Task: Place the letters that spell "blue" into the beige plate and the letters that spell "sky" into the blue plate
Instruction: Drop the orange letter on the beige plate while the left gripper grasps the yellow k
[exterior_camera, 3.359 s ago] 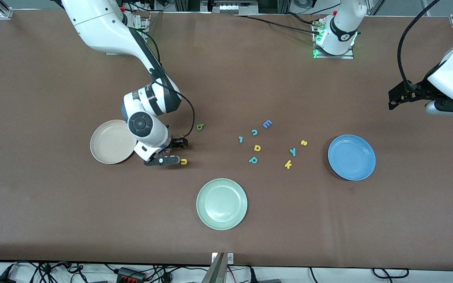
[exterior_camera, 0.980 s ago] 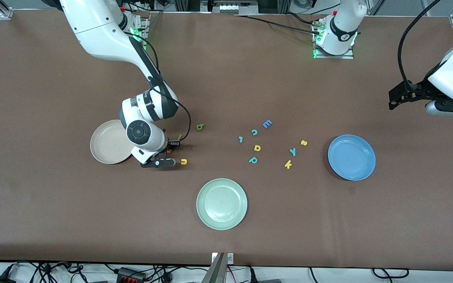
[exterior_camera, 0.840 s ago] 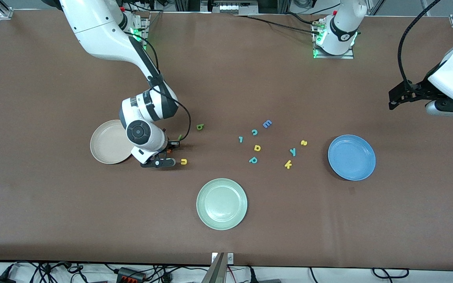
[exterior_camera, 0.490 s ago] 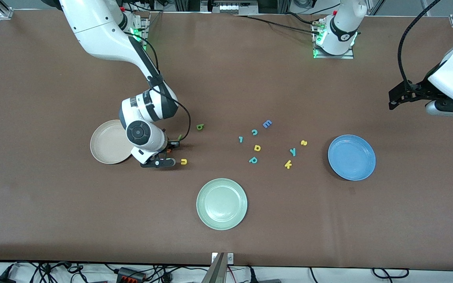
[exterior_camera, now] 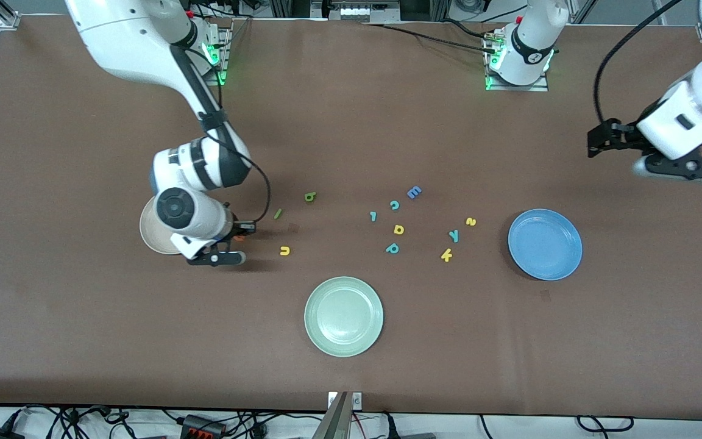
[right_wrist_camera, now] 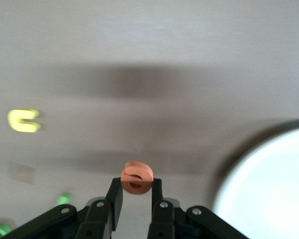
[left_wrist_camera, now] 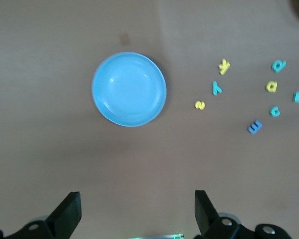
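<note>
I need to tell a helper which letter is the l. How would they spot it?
Start at the beige plate at the right arm's end of the table. Between it and the green b lies the l, a small dark green straight bar; its neighbours are curved.

You see a brown table surface (exterior_camera: 387, 122) filling nearly the whole front view. Along its edge nearest the front camera, black cables (exterior_camera: 83, 421) lie on a pale floor (exterior_camera: 509, 427). Grey metal framing (exterior_camera: 339, 9) stands along the table's top edge.
</note>
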Available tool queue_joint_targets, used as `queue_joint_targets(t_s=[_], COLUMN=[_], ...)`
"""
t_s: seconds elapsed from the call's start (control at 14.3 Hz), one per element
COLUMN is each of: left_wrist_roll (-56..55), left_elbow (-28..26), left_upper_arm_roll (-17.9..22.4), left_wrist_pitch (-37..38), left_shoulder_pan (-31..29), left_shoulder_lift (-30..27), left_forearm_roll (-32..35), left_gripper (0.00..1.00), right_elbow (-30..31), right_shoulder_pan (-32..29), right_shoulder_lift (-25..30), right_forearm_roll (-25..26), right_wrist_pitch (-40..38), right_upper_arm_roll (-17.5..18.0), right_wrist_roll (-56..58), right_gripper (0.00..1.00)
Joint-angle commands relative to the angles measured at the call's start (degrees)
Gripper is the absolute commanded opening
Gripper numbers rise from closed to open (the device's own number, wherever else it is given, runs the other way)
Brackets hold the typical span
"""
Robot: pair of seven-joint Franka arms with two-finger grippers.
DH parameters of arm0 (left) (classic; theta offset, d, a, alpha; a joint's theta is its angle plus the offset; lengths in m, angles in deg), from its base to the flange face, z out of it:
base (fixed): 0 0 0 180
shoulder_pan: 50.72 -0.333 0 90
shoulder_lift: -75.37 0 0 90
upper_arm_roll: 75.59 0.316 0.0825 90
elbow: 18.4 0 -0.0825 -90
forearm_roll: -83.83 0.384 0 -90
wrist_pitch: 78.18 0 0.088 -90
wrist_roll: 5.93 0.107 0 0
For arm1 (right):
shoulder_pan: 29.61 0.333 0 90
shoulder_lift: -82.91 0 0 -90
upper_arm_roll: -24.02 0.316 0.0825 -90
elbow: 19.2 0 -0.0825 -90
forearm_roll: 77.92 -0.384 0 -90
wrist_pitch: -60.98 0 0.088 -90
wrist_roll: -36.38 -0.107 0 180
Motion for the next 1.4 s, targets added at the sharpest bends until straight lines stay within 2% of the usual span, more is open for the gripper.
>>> queue_joint_targets(t_s=[0.0,0.28,0.42,0.56,0.77,0.84,0.91,1.05,1.19,1.33], left_wrist_roll=[0.8,0.2,-1.0,-5.3,-5.3,-4.8,-4.8,-4.8,-4.9,-4.8], left_elbow=[0.4,0.2,-0.3,-0.6,-0.8,-0.8,-0.8,-0.8,-0.8,-0.7], left_upper_arm_roll=[0.2,0.1,0.1,0.2,0.2,0.2,0.2,0.4,0.4,0.3], left_wrist_pitch=[-0.4,-8.3,-13.8,-19.5,-28.5,-30.9,-33.8,-37.8,-40.7,-43.3], left_shoulder_pan=[4.2,6.9,8.6,10.4,12.0,12.3,12.8,15.5,16.6,16.7], left_shoulder_lift=[6.1,15.8,19.7,22.9,29.9,31.9,33.7,35.9,37.3,38.9], left_forearm_roll=[-0.6,-0.6,-0.6,-0.5,0.3,0.3,0.4,0.5,4.1,7.4], left_gripper=[1.0,1.0,1.0,1.0,1.0,1.0,1.0,1.0,1.0,1.0], right_elbow=[3.6,11.6,13.6,15.7,15.9,15.6,15.4,12.8,10.4,9.7], right_shoulder_pan=[-5.4,-7.8,-8.4,-10.2,-13.0,-13.1,-12.7,-11.6,-8.8,-5.4], right_shoulder_lift=[2.4,6.5,7.6,7.6,5.9,5.6,5.6,6.6,6.8,6.8], right_forearm_roll=[-0.2,0.5,0.6,0.6,0.6,0.6,0.1,0.2,0.1,-0.4], right_wrist_pitch=[-1.6,-1.8,-2.0,-1.1,1.1,1.5,1.4,-0.6,-4.0,-3.3], right_upper_arm_roll=[0.8,-0.3,-2.3,-2.8,-2.8,-2.8,-2.8,-2.3,-2.2,-2.2], right_wrist_roll=[7.1,9.8,13.3,16.0,19.2,18.5,17.7,13.4,8.0,2.3], right_gripper=[0.09,0.09,0.09,0.1,0.18,0.46,0.99,1.0,1.0,1.0])
